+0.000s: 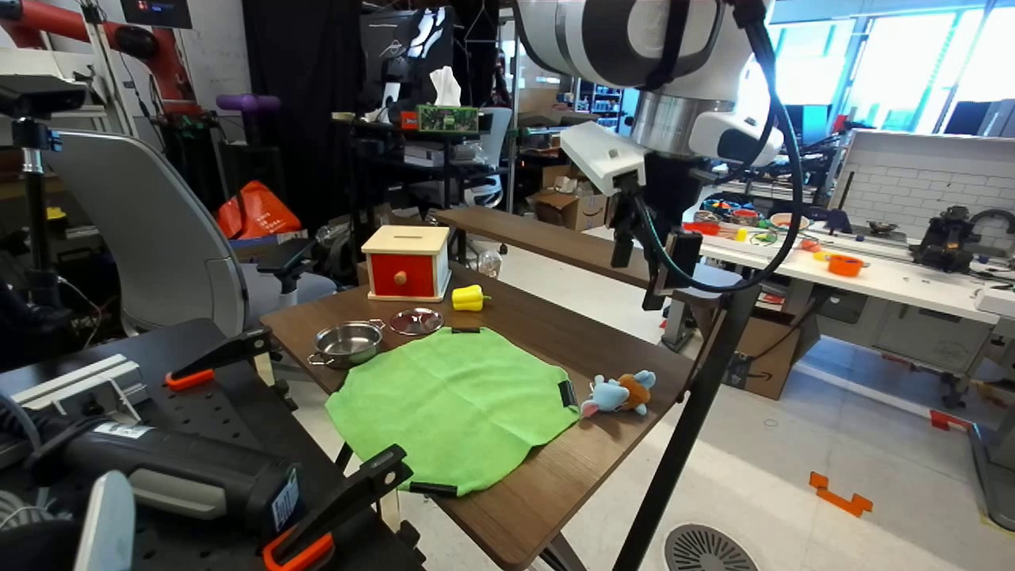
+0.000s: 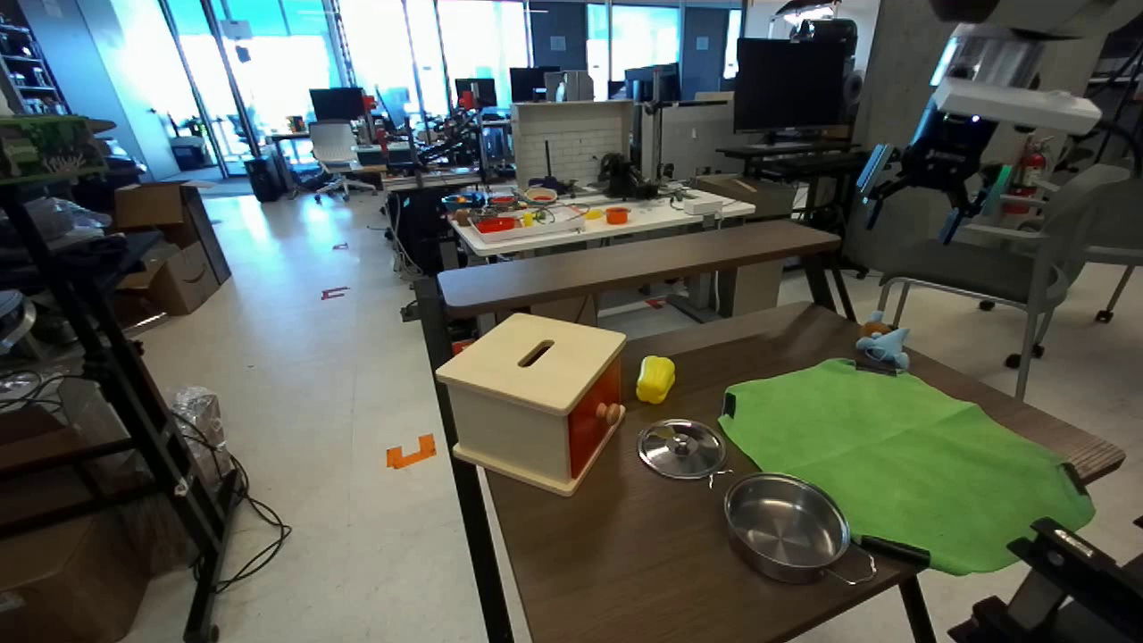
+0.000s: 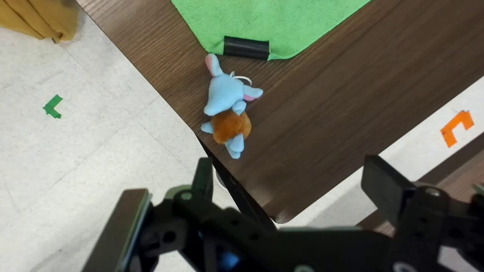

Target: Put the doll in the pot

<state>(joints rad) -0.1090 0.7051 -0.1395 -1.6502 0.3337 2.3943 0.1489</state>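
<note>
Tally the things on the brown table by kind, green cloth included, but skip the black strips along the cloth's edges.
Cookware: 2, silver pot and lid
Doll: 1
Red-fronted box: 1
Yellow pepper: 1
Green cloth: 1
Total: 6

Brown table [image 2: 616, 554] on pale floor [image 2: 339, 384]. In an exterior view, beyond table: brown bench [image 2: 643, 263], white worktable [image 2: 659, 217], then bright windows [image 2: 482, 36]. Near table, grey chair [image 1: 158, 230]; well apart from table, black curtain [image 1: 301, 103].

An exterior view slanting down past a black bench [image 1: 238, 404] onto the wood-grained table [image 1: 547, 492], an exterior view nearer the pot [image 2: 786, 527], facing windows [image 2: 482, 45], table in both, wrist view nearest the doll [image 3: 225, 98], facing down
</note>
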